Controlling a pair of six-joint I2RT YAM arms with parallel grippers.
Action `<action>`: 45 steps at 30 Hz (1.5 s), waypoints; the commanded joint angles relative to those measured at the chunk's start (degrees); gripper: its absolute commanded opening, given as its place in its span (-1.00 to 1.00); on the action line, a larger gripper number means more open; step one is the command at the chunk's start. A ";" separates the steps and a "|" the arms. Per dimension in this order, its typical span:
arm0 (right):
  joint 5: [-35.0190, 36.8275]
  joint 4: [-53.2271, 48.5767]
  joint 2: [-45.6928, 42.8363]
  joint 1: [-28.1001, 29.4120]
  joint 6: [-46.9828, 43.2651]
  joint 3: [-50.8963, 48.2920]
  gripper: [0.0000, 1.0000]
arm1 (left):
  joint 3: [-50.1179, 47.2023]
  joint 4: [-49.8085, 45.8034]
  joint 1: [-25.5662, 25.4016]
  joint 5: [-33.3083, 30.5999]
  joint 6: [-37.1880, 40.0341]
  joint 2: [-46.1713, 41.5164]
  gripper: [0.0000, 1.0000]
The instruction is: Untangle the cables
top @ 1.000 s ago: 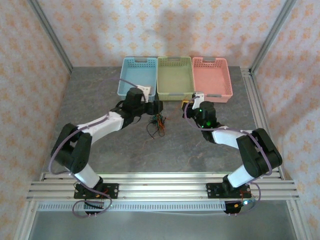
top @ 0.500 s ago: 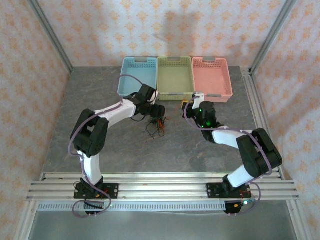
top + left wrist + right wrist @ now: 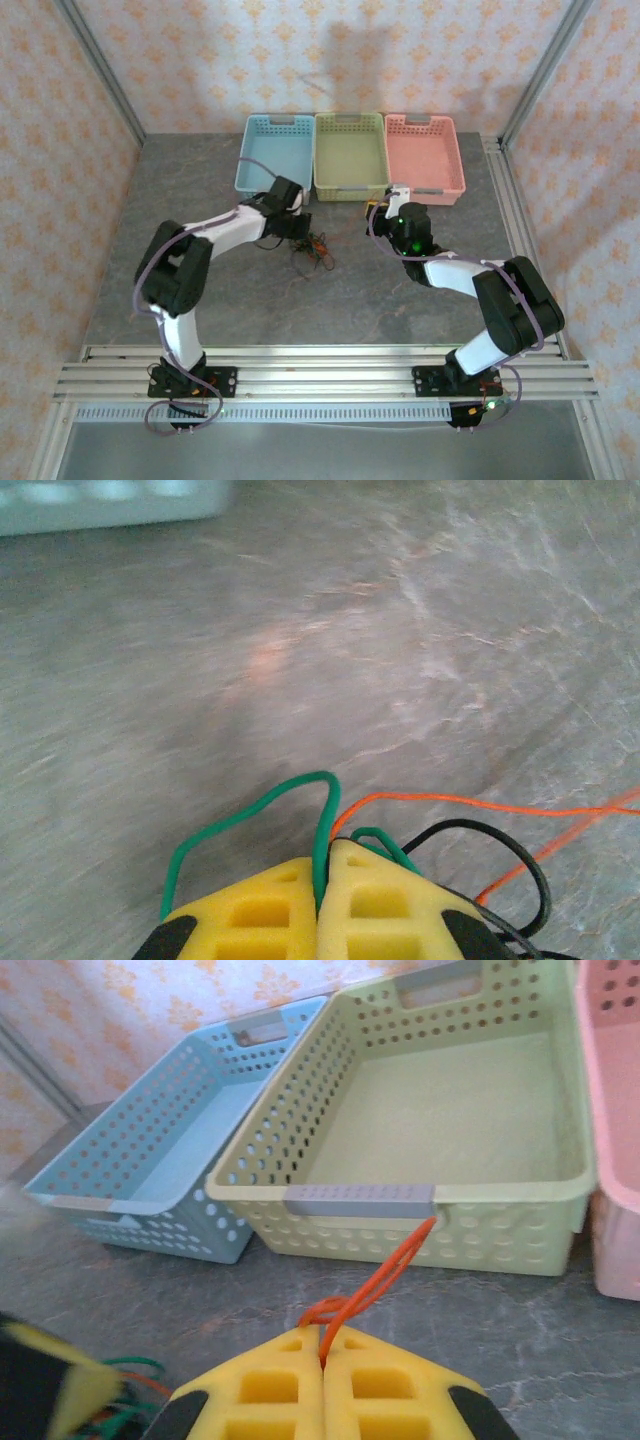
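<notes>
Left wrist: left gripper (image 3: 322, 855) is clamped on the green cable (image 3: 250, 815), pinching a loop right at the tips. The orange cable (image 3: 450, 800) and black cable (image 3: 505, 845) trail off to its right on the table (image 3: 300, 630). (ana)

Top external agrees. The clump of cables (image 3: 317, 248) lies on the table between the arms, near the front of the blue basket (image 3: 250, 175), at the left fingertips. (raj)

Right side? (ana)

Right gripper (image 3: 323, 1335) is closed too, on an orange strand (image 3: 385, 1270) that rises out of the jaws toward the green basket (image 3: 360, 1200). Can't tell if it runs back into the clump. (raj)

Then I'd use the right as the anchor and draw the left away from it, slow and low over the table. Watch the black loop: if it drags along with the green, stop and regrip nearer the crossing. Thin wire held at the very tips could slip, so no jerks. (ana)
</notes>
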 commanded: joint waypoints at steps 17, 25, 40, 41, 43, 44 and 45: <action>30.27 -8.39 -3.73 -1.73 4.20 -0.34 -1.00 | -27.18 23.08 12.19 -17.85 -15.67 -28.26 -1.00; 29.44 -9.27 -3.48 -1.82 4.11 0.18 -1.00 | -29.72 30.22 12.24 -9.27 -13.99 -29.57 -1.00; 12.21 7.04 -3.86 4.00 -10.11 -4.43 0.29 | -26.01 31.27 6.18 1.52 -3.20 -27.61 -1.00; 11.78 7.71 -3.73 4.47 -11.09 -4.65 0.34 | -25.89 30.93 5.73 1.40 -2.24 -27.88 -1.00; 14.31 7.87 -3.26 4.66 -11.46 -4.92 0.44 | -26.16 30.53 5.71 0.96 -1.21 -28.61 -1.00; 17.36 5.95 -2.97 4.64 -11.11 -4.22 0.50 | -26.29 30.35 5.77 0.83 -0.81 -29.04 -1.00; 18.88 4.29 -2.86 4.57 -11.37 -3.61 0.51 | -26.47 30.55 5.79 1.37 -0.42 -29.26 -1.00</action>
